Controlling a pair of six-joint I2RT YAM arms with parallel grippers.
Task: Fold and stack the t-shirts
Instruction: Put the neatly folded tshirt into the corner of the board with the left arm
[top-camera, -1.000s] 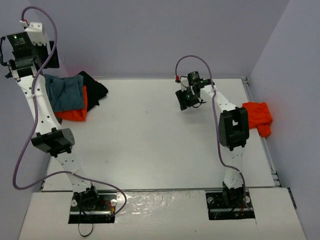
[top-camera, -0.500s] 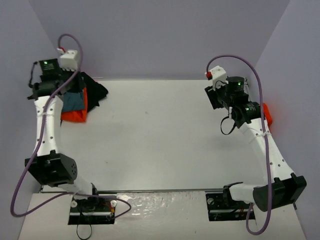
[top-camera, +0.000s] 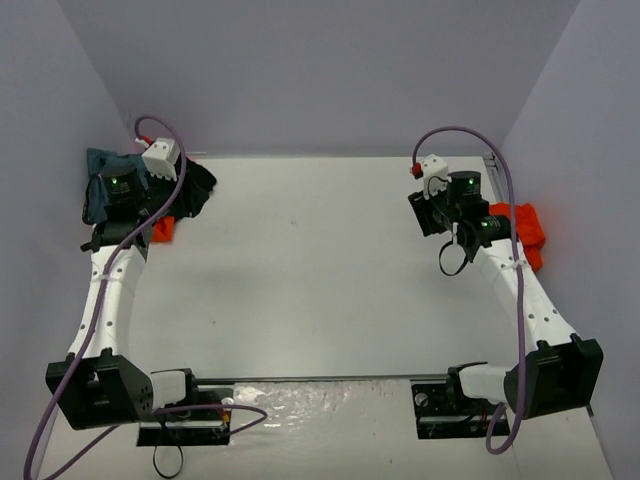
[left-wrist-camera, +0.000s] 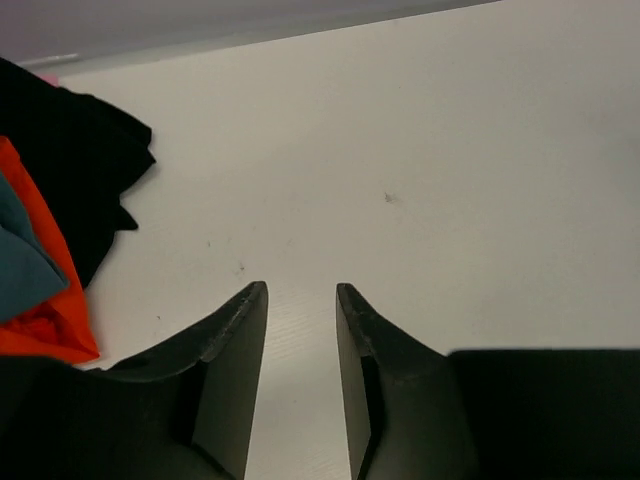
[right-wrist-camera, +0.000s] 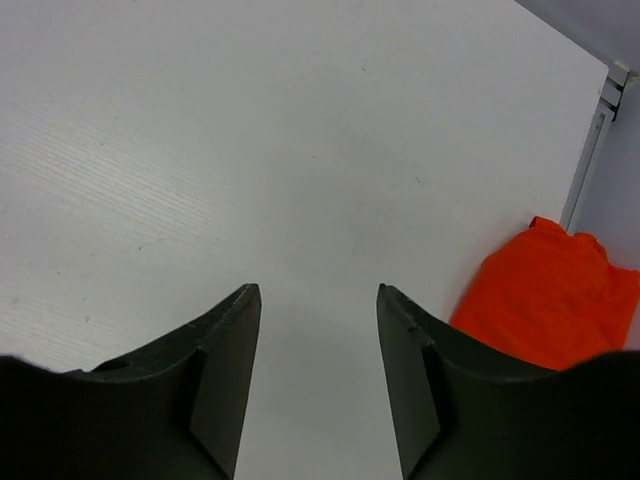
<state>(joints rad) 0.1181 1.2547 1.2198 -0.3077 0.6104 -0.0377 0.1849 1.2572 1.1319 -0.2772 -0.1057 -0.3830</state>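
A heap of t-shirts lies at the table's far left: a black one (top-camera: 196, 186), a teal one (top-camera: 98, 170) and an orange one (top-camera: 163, 229). In the left wrist view the black shirt (left-wrist-camera: 80, 170), orange shirt (left-wrist-camera: 45, 300) and teal shirt (left-wrist-camera: 20, 265) sit left of the fingers. My left gripper (left-wrist-camera: 301, 290) is open and empty, over bare table beside the heap. Another orange t-shirt (top-camera: 527, 230) lies at the right edge; it also shows in the right wrist view (right-wrist-camera: 545, 295). My right gripper (right-wrist-camera: 318, 290) is open and empty, just left of it.
The white table (top-camera: 320, 270) is bounded by lilac walls at the back and both sides. A metal rail (right-wrist-camera: 592, 150) runs along the table's right edge. Arm bases and cables (top-camera: 190, 410) sit at the near edge.
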